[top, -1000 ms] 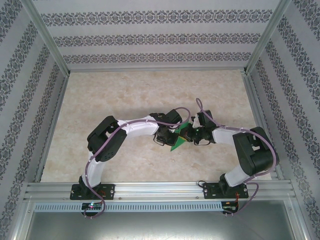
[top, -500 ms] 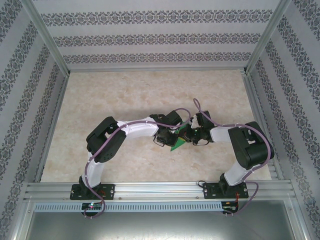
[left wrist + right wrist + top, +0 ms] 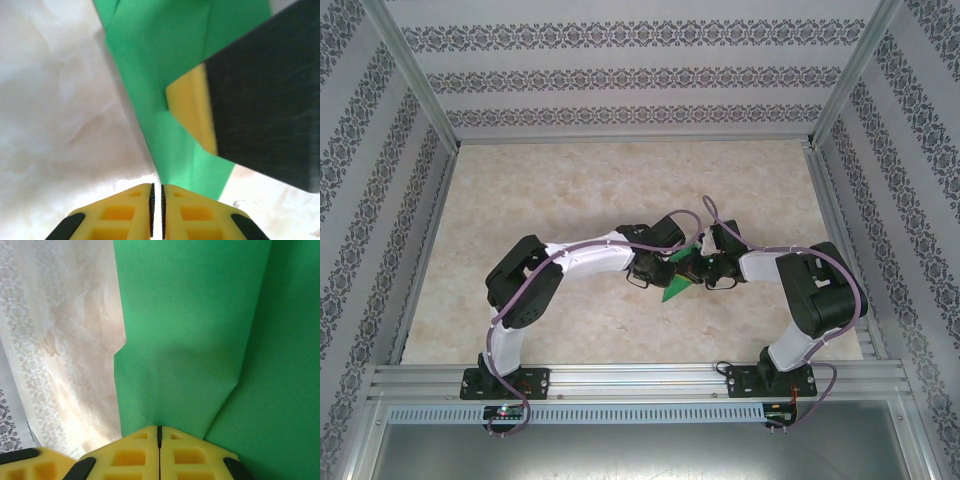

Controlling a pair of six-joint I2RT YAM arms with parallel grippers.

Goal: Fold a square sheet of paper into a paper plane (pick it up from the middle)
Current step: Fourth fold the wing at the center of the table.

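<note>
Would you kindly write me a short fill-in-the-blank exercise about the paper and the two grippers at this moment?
1. The paper is ____ in colour.
2. The right gripper is ____ on the paper.
3. The left gripper has fingers coloured ____.
4. The number of grippers pinching the paper is ____.
Missing words: green; shut; yellow; one.

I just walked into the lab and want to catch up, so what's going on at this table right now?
Two robot arms are working a sheet of green paper near the middle of the table. The left arm and the right arm meet there, the right one with its jaws pinched shut on the paper. The sheet shows creases, and seen from above it tapers to a point. It looks partly folded, not yet a finished plane.
</note>
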